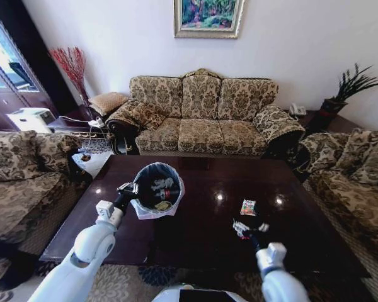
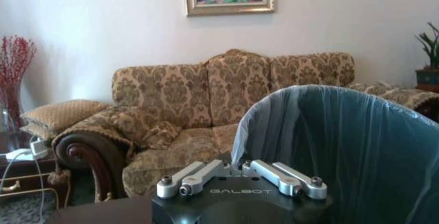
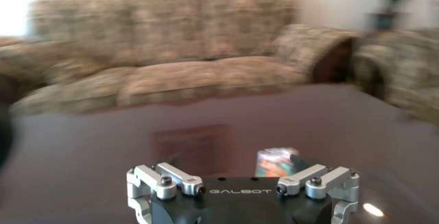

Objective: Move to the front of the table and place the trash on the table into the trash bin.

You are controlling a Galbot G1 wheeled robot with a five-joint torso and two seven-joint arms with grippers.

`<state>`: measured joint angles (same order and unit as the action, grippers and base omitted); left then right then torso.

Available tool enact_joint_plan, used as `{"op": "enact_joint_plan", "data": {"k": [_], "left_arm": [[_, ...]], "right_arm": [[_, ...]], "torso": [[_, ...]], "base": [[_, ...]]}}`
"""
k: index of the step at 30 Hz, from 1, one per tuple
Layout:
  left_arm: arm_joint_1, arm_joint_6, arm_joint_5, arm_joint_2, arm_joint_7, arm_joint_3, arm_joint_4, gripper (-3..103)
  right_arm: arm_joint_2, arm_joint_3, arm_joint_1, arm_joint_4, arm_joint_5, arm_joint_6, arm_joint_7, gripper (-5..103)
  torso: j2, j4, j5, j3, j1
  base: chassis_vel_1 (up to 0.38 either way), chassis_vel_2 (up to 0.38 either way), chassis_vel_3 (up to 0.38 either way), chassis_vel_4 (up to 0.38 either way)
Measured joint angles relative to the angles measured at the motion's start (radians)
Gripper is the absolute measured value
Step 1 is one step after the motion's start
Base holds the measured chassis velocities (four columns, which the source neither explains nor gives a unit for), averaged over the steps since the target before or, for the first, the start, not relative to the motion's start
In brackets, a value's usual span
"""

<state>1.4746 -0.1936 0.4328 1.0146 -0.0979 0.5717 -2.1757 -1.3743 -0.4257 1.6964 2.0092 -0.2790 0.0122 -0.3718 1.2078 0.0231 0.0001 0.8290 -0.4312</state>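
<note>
With your left gripper (image 1: 127, 190) clamped on the rim of the round black bag-lined trash bin (image 1: 156, 187) at ten o'clock on the glossy dark table (image 1: 195, 233), steady it while your right gripper (image 1: 246, 231), open and empty, travels over the table; the colourful wrapper (image 1: 248, 207) waits at one o'clock.

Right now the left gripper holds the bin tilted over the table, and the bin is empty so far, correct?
Not quite. The left gripper does hold the trash bin tilted over the table, but the head view shows the bin is not empty: trash already lies inside it.
</note>
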Motion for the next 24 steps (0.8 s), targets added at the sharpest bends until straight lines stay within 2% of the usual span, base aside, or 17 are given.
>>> {"op": "enact_joint_plan", "data": {"k": [1,4,7,13,14,16,17,19,24], "left_arm": [[0.0,0.001,-0.001,0.0,0.002,0.0,0.0,3],[0.001,0.005,-0.001,0.0,0.005,-0.001,0.0,3],[0.001,0.006,-0.001,0.0,0.006,-0.001,0.001,3],[-0.001,0.007,0.0,-0.004,0.008,-0.001,0.006,3],[-0.002,0.007,0.002,-0.005,0.011,-0.001,0.007,3],[-0.002,0.007,0.003,-0.005,0.013,-0.001,0.007,3],[-0.002,0.007,0.003,-0.005,0.013,-0.001,0.007,3],[0.0,0.008,0.006,-0.008,0.017,-0.001,0.01,3],[-0.002,0.011,0.007,-0.014,0.024,-0.006,0.019,3]], "right_arm": [[-0.018,0.037,-0.039,-0.056,-0.001,-0.058,-0.069,100],[0.006,0.117,-0.121,-0.155,-0.059,-0.122,-0.177,100],[-0.013,0.124,-0.155,-0.197,-0.081,-0.124,-0.192,100],[-0.025,0.146,-0.224,-0.273,-0.155,-0.102,-0.283,100],[-0.021,0.159,-0.25,-0.291,-0.183,-0.097,-0.354,100],[-0.027,0.163,-0.259,-0.285,-0.22,-0.082,-0.425,100],[-0.027,0.163,-0.259,-0.285,-0.22,-0.082,-0.425,100],[-0.044,0.163,-0.259,-0.256,-0.283,-0.049,-0.485,100],[-0.061,0.168,-0.272,-0.27,-0.35,-0.039,-0.516,100]], "torso": [[0.0,0.0003,-0.0003,0.0,0.0],[0.0,0.0009,-0.0004,0.0,0.0],[0.0,0.0004,-0.0001,0.0,0.0],[0.0,-0.0001,-0.0002,0.0,0.0],[0.0,-0.0001,-0.0003,0.0,0.0],[0.0,-0.0002,-0.0002,0.0,0.0],[0.0,-0.0002,-0.0002,0.0,0.0],[0.0,-0.0007,-0.0002,0.0,0.0],[0.0,0.0006,-0.0002,0.0,0.0]], "base": [[0.0,0.0,0.0,0.0],[-0.015,-0.017,-0.011,-0.007],[-0.048,-0.054,-0.039,-0.037],[-0.077,-0.076,-0.07,-0.071],[-0.08,-0.074,-0.096,-0.09],[-0.076,-0.064,-0.084,-0.082],[-0.072,-0.064,-0.073,-0.074],[-0.073,-0.042,-0.052,-0.041],[-0.015,-0.004,-0.006,-0.008]]}}
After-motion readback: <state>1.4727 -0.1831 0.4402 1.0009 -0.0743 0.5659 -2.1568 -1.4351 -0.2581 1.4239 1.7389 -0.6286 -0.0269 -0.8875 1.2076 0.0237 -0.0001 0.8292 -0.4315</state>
